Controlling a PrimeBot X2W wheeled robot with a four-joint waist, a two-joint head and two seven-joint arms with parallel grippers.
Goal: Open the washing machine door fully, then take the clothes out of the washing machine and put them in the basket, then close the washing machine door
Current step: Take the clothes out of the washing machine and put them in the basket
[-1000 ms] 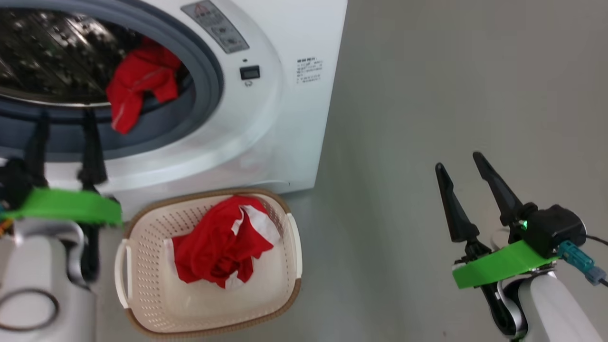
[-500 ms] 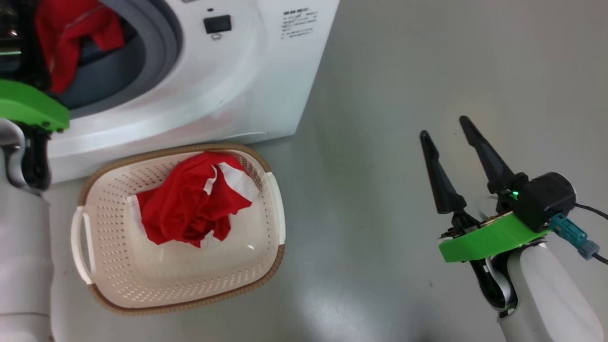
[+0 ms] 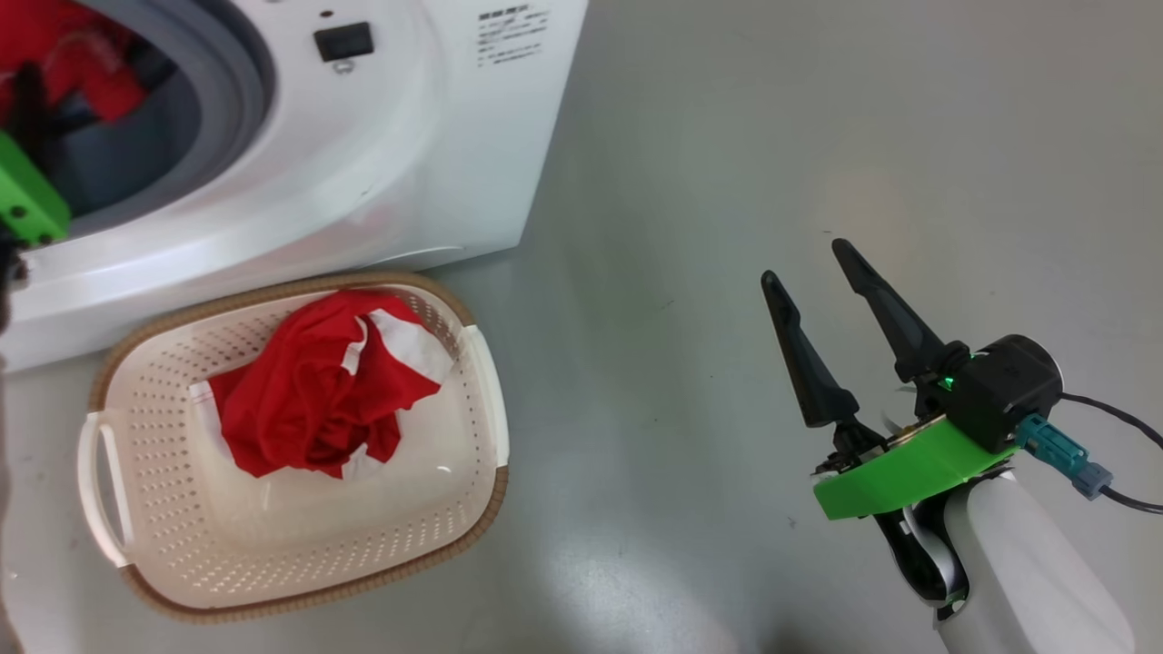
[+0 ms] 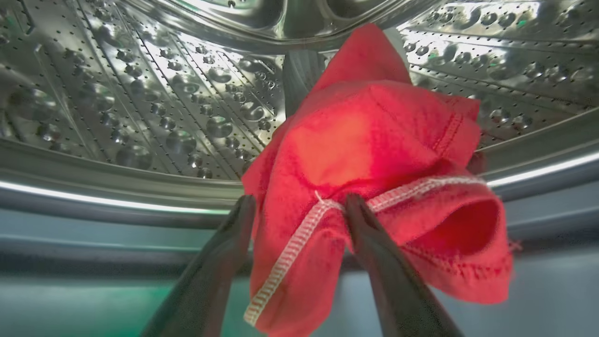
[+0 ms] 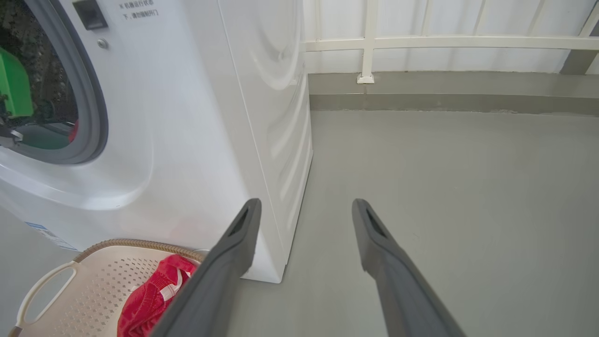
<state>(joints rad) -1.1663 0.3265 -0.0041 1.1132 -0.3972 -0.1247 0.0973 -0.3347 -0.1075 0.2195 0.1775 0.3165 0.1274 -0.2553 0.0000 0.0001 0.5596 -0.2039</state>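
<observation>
Left wrist view: spread left hand (image 4: 299, 200) straddles the clothes (image 4: 374, 131), far side hidden; right hand (image 3: 806, 262) likewise spread, empty.

Drum mouth (image 4: 117, 187) crowded by clothes (image 4: 365, 154); floor (image 3: 727, 136) beside washing machine (image 3: 418, 136) seemingly open.

Found on the washing machine (image 3: 436, 163) front, right of a black rectangular inset (image 3: 343, 41): block of small printed lines (image 3: 513, 32), too fine to read in the head view. In the right wrist view, rows of small characters there, likewise not legible. Found near the lower front edge: pale sticker (image 5: 49, 234), blue-printed, unreadable.
</observation>
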